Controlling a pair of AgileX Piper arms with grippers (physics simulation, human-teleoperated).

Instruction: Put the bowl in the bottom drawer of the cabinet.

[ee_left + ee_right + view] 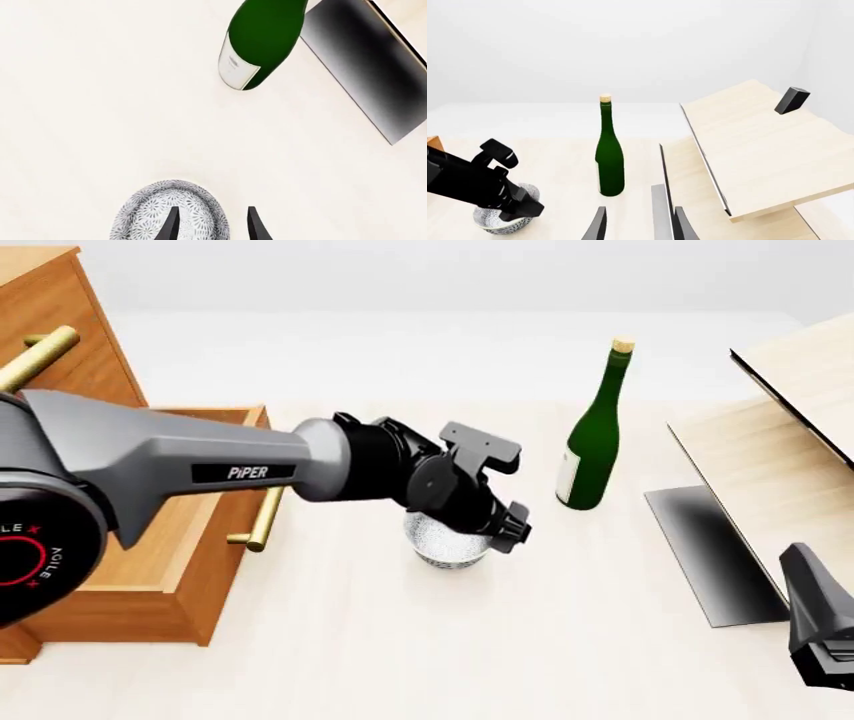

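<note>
Two arms show in the front view: the left arm reaches across from the left, its gripper down at the bowl, while of the right arm only a dark piece shows at the lower right corner. From the left wrist camera the left gripper has its jaws parted, one fingertip over the inside of the speckled bowl and the other outside its rim, so the fingers straddle the wall; whether they press on it I cannot tell. The right wrist camera shows the right gripper with jaws apart and nothing between them, bare table below. The bowl stands on the table just right of the bottom drawer, which is pulled out of the cabinet and open on top, its brass handle facing the bowl. Bare tabletop lies between bowl and drawer front. Farther back and to the right, the green wine bottle stands upright, apart from the bowl. Beyond it on the right is the pale wood structure with its dark panel; the right wrist view alone shows a small black block on its sloping top.
</note>
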